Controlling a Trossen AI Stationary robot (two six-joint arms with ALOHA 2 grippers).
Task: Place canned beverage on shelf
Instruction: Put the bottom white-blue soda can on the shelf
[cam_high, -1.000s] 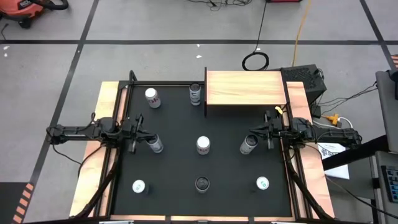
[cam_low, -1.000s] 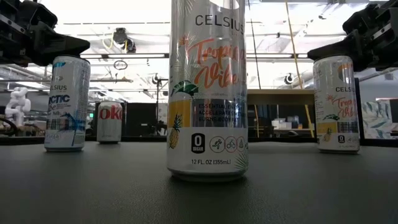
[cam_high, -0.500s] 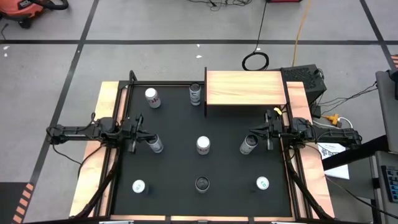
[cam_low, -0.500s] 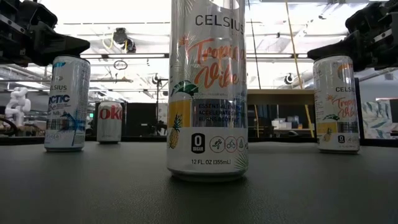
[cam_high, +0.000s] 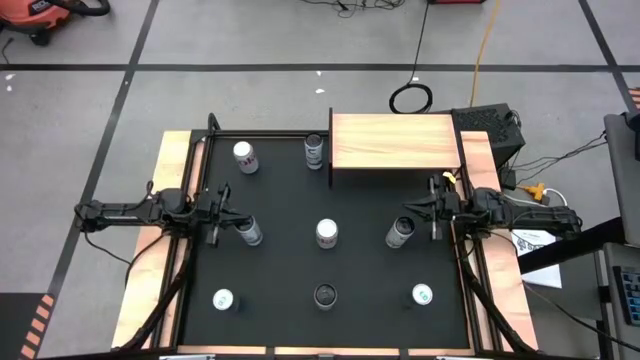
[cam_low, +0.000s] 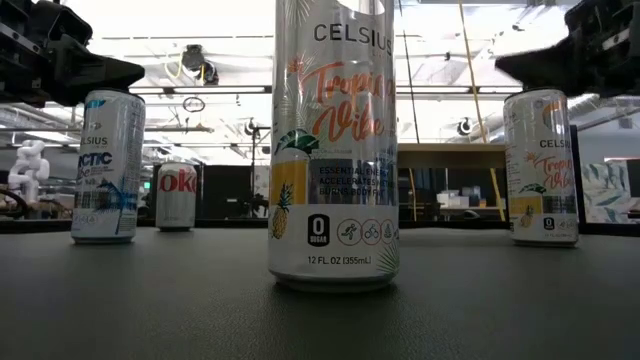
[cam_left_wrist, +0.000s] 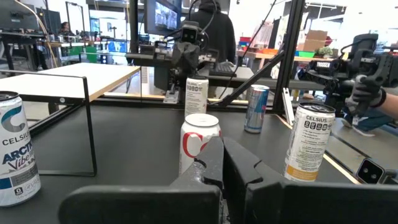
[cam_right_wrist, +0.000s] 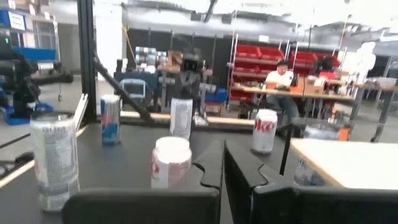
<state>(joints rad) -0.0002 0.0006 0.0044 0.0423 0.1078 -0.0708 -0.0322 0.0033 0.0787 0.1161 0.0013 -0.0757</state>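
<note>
The left gripper (cam_high: 222, 212) hangs over the left edge of the black mat (cam_high: 280, 260), fingers clenched together and empty, its tips just beside a can (cam_high: 249, 231) standing on the mat. Near the mat's front left corner stands another can (cam_high: 223, 299), and near the back left a third (cam_high: 244, 156), with open mat between them. Down the middle run a can by the shelf's left end (cam_high: 314, 151), the centre can (cam_high: 326, 233) and a dark-topped can (cam_high: 325, 295) near the front edge; bare mat surrounds each. The shelf (cam_high: 395, 141), light wood with a black edge, stands at the back right of the mat, its top bare. Right of centre a can (cam_high: 400, 232) stands just beside the right gripper (cam_high: 430, 214), which hovers over the mat's right edge, fingers shut tight on nothing. The last can (cam_high: 422, 295) stands near the front right corner, well apart from the others.
</note>
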